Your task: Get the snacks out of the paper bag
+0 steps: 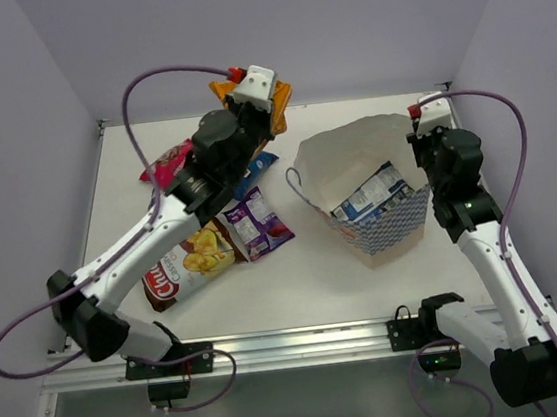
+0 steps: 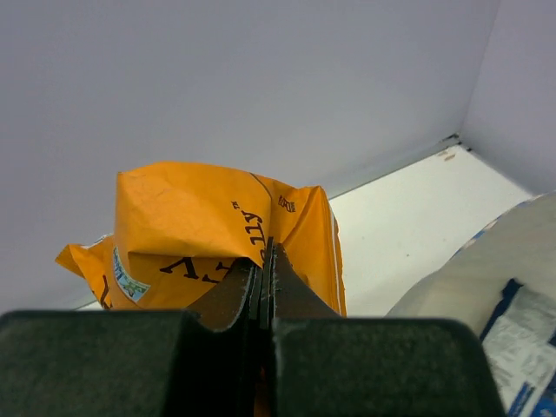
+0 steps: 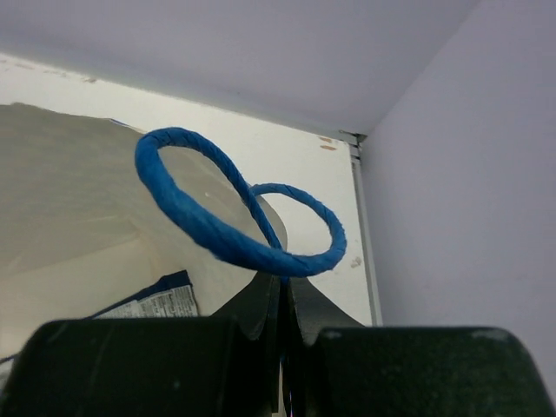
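Observation:
The paper bag (image 1: pixel 393 224) stands open right of centre, checkered outside and cream inside (image 3: pixel 78 200). A blue-white snack packet (image 1: pixel 370 198) lies in it, also seen in the right wrist view (image 3: pixel 156 302). My right gripper (image 3: pixel 285 282) is shut on the bag's blue cord handle (image 3: pixel 208 230) at the bag's right rim (image 1: pixel 418 138). My left gripper (image 2: pixel 268 254) is shut on an orange packet (image 2: pixel 200 213), held up at the back of the table (image 1: pixel 280 100), left of the bag.
Left of the bag on the table lie a pink-red packet (image 1: pixel 167 162), a blue packet (image 1: pixel 259 164), a purple packet (image 1: pixel 257 221) and a large red-brown chips bag (image 1: pixel 186 265). Walls close the table at the back and on both sides.

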### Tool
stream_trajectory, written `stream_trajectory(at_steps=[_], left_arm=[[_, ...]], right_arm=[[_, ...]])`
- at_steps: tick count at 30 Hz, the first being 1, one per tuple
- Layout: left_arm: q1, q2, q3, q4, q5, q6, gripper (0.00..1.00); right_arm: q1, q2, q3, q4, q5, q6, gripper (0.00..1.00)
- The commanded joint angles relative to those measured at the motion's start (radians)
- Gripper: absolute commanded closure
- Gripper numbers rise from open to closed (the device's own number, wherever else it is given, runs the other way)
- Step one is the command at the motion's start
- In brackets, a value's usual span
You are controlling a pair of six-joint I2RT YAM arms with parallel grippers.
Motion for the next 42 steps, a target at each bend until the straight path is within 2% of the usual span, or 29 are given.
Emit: stream_trajectory(at_steps=[1,6,9,12,16,19,21,22,23,24,29,34,37,40,42], left_arm=[[0.045,0.14,0.116,0.153,0.128,0.018,1.0],[0.071,0.349,0.229,0.27,0.154,-0.022,1.0],[0.083,0.463,0.231,0.368,0.152,-0.079,1.0],[0.108,0.547,0.142,0.516,0.139,-0.206,1.0],[0.148,0.605,-0.06,0.775,0.211,-0.39,1.0],[0.151,0.569,-0.206,0.842,0.22,-0.456,0.99],[0.151,0.526,-0.315,0.845,0.226,-0.493,0.82],[0.151,0.468,-0.348,0.828,0.232,-0.501,0.74],[0.151,0.436,-0.379,0.805,0.231,-0.513,0.6],[0.151,0.4,-0.431,0.776,0.228,-0.525,0.37],[0.151,0.109,-0.499,0.497,0.197,-0.461,0.01],[0.149,-0.058,-0.374,0.145,0.275,-0.277,0.0],[0.149,-0.127,-0.34,0.052,0.342,-0.236,0.0],[0.14,-0.151,-0.304,0.031,0.448,-0.236,0.0],[0.107,-0.142,-0.258,0.011,0.464,-0.228,0.0]], right_arm=[[-0.04,-0.054,-0.004,0.033,0.094,0.083,1.0],[-0.046,-0.099,-0.031,0.047,0.065,0.061,1.0],[-0.046,-0.103,-0.044,0.072,0.048,0.049,1.0],[-0.046,-0.096,-0.045,0.073,0.017,0.038,1.0],[-0.046,-0.103,-0.064,0.089,-0.041,0.011,1.0],[-0.044,-0.102,-0.056,0.082,-0.06,-0.017,1.0],[-0.046,-0.099,-0.05,0.07,-0.089,-0.031,1.0],[-0.044,-0.1,-0.048,0.067,-0.104,-0.034,1.0],[-0.043,-0.1,-0.048,0.063,-0.136,-0.04,1.0],[-0.043,-0.103,-0.048,0.062,-0.149,-0.043,1.0],[-0.037,-0.113,-0.016,0.053,-0.21,-0.106,1.0],[-0.034,-0.093,0.036,0.058,-0.313,-0.185,1.0],[-0.029,-0.071,0.068,0.04,-0.362,-0.23,1.0],[-0.02,-0.065,0.074,0.053,-0.405,-0.261,1.0],[-0.006,-0.063,0.081,0.053,-0.425,-0.276,1.0]])
